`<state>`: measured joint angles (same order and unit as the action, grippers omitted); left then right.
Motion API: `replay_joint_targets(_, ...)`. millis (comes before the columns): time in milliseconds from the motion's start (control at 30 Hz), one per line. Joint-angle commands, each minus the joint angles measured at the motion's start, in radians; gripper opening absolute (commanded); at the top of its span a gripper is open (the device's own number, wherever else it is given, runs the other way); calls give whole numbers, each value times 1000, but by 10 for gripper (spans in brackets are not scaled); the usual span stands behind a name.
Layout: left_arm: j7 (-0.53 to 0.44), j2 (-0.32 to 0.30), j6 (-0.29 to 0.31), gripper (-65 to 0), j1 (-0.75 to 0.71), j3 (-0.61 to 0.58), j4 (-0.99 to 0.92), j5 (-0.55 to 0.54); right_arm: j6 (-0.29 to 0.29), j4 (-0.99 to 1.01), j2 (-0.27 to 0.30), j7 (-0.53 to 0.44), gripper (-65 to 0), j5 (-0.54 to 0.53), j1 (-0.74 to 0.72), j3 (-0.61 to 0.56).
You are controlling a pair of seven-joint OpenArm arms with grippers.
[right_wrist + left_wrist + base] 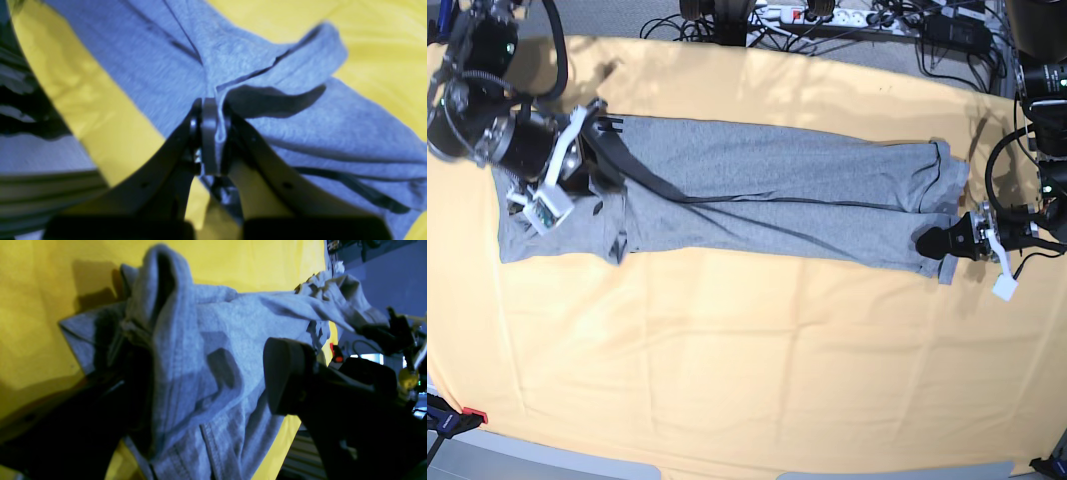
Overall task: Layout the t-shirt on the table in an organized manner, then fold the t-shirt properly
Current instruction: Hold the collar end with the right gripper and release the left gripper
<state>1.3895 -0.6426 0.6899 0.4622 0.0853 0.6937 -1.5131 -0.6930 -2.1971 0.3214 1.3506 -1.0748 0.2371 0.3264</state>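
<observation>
Shirt (757, 195): stretched lengthwise across the surface (747, 380), creased; right pincer (213, 133) clamped on a fold, left pincer (942, 243) apart at the far end. Risk: a one-sided pull would likely bunch the cloth; a thin pinch may slip.

The t-shirt (757, 200) lettering is hidden; right-wrist view is blurred throughout.
</observation>
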Motion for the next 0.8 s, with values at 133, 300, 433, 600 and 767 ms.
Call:
replay_joint_targets(133, 7, -23, -2, -158, 16, 64, 6, 30, -5, -119, 11, -20, -650, -21, 96, 68)
replay_joint_targets(300, 7, -23, -2, -158, 15, 193, 6, 30, -5, -132, 11, 11, -650, -21, 175, 113)
replay_joint_targets(433, 7, -23, -2, -158, 16, 320, 6, 30, -5, -132, 11, 43, -650, -15, 209, 112)
replay_joint_targets(600, 7, -43, -11, -157, 15, 429, 6, 30, -5, -130, 11, 42, -650, 68, 214, 112)
replay_joint_targets(767, 7, -87, -10, -158, 15, 467, 6, 30, -5, -105, 11, 40, -650, 93, 214, 112)
